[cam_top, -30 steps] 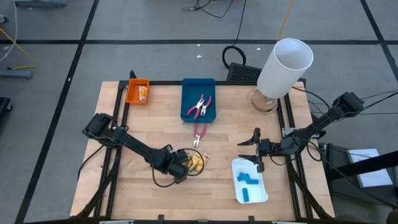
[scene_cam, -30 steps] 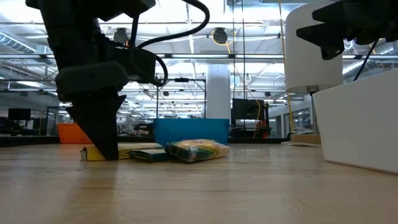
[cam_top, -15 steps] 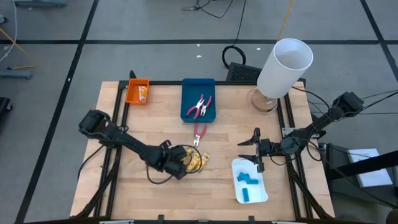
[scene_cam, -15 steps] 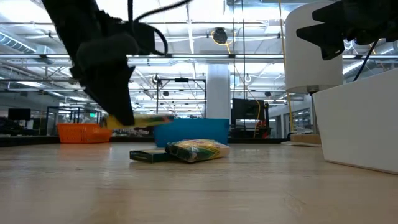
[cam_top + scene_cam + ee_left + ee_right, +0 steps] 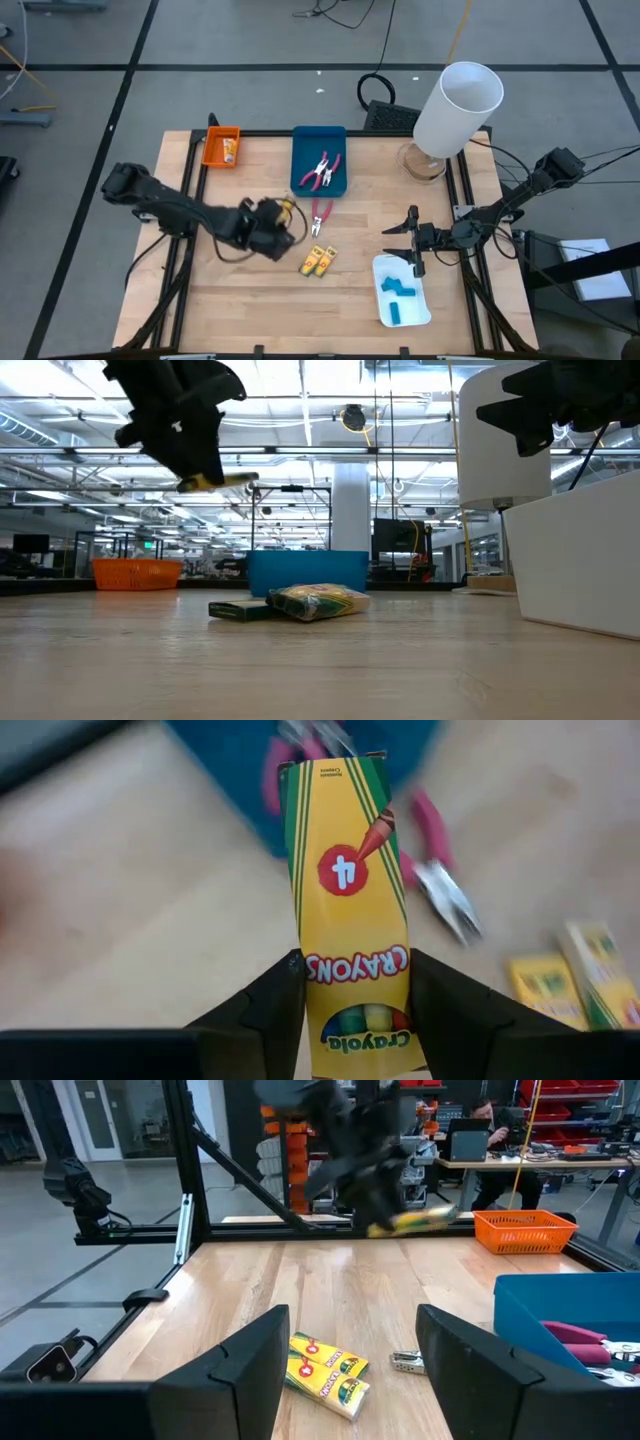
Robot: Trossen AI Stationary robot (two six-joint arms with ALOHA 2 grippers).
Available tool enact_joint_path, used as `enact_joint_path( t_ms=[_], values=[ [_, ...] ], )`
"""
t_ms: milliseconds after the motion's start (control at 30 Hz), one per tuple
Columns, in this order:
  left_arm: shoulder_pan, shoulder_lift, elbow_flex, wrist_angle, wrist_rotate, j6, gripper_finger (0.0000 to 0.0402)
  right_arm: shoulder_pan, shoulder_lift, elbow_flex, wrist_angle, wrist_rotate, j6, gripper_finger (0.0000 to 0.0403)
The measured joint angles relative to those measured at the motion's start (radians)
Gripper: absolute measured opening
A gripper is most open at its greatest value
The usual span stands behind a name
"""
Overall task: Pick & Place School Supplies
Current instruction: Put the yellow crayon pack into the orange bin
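The left gripper is raised off the pale wooden tabletop, a little left of the table's middle, with its 2 dark fingers clamped on the sides of a yellow cardboard crayon box with green stripes and a red "4" mark; in the low view the box sticks out sideways from the gripper, well clear of the surface. Near the gripper, 2 more yellow crayon boxes lie side by side and touching on the wood. Between them and the deep blue rectangular tray at the far edge lies a pair of pink-handled pliers, loose on the table just in front of the tray; 2 more pink-handled pliers rest inside that tray. An orange rectangular tray at the far left corner holds 1 small yellow item. The right gripper hangs with its fingers spread apart and nothing between them, just beyond the far end of a white rectangular tray that holds several light-blue oblong blocks. A lamp with a tall white cylindrical shade stands at the far right corner.
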Motion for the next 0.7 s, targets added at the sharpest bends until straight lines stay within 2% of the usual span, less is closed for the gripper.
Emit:
enact_joint_path(
  t_ms=[133, 367, 700],
  values=[
    [0.074, -0.067, 0.0, -0.045, -0.056, 0.027, 0.0167, 0.0, 0.0, 0.0, 0.0, 0.0, 0.0, 0.021],
    [0.264, -0.161, 0.002, -0.151, -0.057, 0.126, 0.0168, 0.0, 0.0, 0.0, 0.0, 0.0, 0.0, 0.021],
    [0.599, -0.2, 0.002, -0.282, -0.038, 0.18, 0.0168, 0.0, 0.0, 0.0, 0.0, 0.0, 0.0, 0.021]
  ],
)
